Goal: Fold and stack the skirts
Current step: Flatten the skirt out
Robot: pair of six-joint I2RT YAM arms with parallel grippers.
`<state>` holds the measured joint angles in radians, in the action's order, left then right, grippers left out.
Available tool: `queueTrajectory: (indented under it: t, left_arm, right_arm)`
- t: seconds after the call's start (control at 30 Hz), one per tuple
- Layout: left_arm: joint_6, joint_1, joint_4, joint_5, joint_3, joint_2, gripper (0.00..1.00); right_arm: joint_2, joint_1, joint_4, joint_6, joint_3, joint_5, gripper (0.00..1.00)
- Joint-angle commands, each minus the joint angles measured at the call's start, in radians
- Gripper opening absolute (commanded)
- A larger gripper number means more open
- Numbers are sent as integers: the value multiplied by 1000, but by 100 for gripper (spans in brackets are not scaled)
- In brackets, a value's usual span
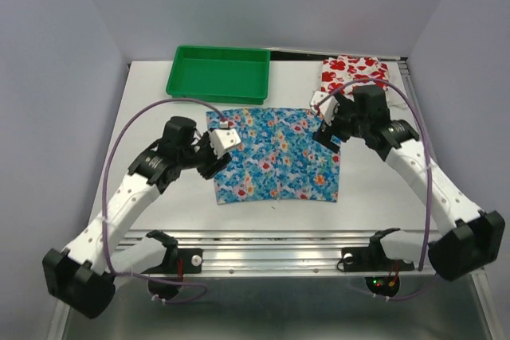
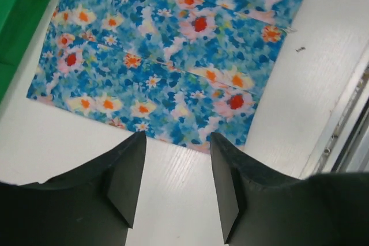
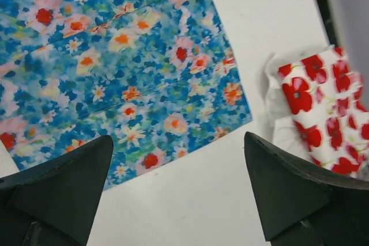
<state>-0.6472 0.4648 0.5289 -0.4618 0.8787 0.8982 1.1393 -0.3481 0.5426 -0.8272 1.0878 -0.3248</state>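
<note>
My left tool (image 2: 177, 142) stands partly open with nothing between its fingers. It hovers over the left edge of the blue skirt (image 2: 173, 44). My right tool (image 3: 177, 142) is spread wide and is also empty. It hangs by the same skirt's far right corner, with the white skirt with red flowers (image 3: 323, 113) a little beyond it.

The blue skirt lies flat in the middle of the table, where both arms can reach it. I take it that it is laid so each tool can grip one side for a fold. A faint line runs across the cloth (seam or crease, I cannot tell). The white skirt sits in a compact bundle at the far right corner, apart from the blue one. It looks folded already, so I judge it to be the base of the stack. The green tray (image 1: 219, 51) rests at the far edge, near the blue skirt's far left corner, and seems to play no part.

From above, my left arm runs forward from its base at the near left, elbow raised, wrist turned inward. My right arm mirrors it up the right side, bending inward at the wrist.
</note>
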Motion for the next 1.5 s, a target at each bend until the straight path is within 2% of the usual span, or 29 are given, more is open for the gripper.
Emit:
queueTrajectory:
  t: [0.0, 0.17, 0.3, 0.5, 0.53, 0.57, 0.73, 0.8, 1.0, 1.23, 1.37, 1.47]
  left_arm:
    - [196, -8, -124, 124, 87, 178, 56]
    - [238, -51, -237, 127, 131, 323, 50]
    - [193, -68, -225, 126, 294, 575, 33]
    - [57, -60, -196, 155, 450, 804, 32]
    - [-15, -54, -196, 173, 462, 846, 32]
    - [-46, -46, -208, 237, 462, 860, 32]
    - [-201, -26, -250, 351, 422, 942, 31]
    - [-236, -23, -238, 370, 396, 949, 29]
    - [-351, 28, -213, 399, 166, 886, 27]
    - [-379, 84, -124, 304, 30, 760, 27]
    - [-364, 175, -44, 183, -9, 687, 26]
    - [-313, 288, -4, 83, -3, 644, 26]
  right_arm:
    - [180, 1, 123, 213, 140, 41, 100]
    - [367, 1, 163, 368, 192, 70, 100]
    - [448, 1, 171, 445, 155, 111, 94]
    - [488, -8, 166, 493, 72, 168, 84]
    - [493, -8, 161, 497, 60, 188, 83]
    - [497, -8, 161, 499, 51, 197, 82]
    - [548, -8, 177, 504, 23, 276, 77]
    - [577, -8, 177, 497, 23, 294, 74]
    - [655, -8, 134, 474, 26, 334, 73]
    - [734, -8, 106, 438, 93, 397, 73]
    - [775, -8, 94, 407, 162, 417, 73]
    - [815, -8, 83, 396, 217, 415, 73]
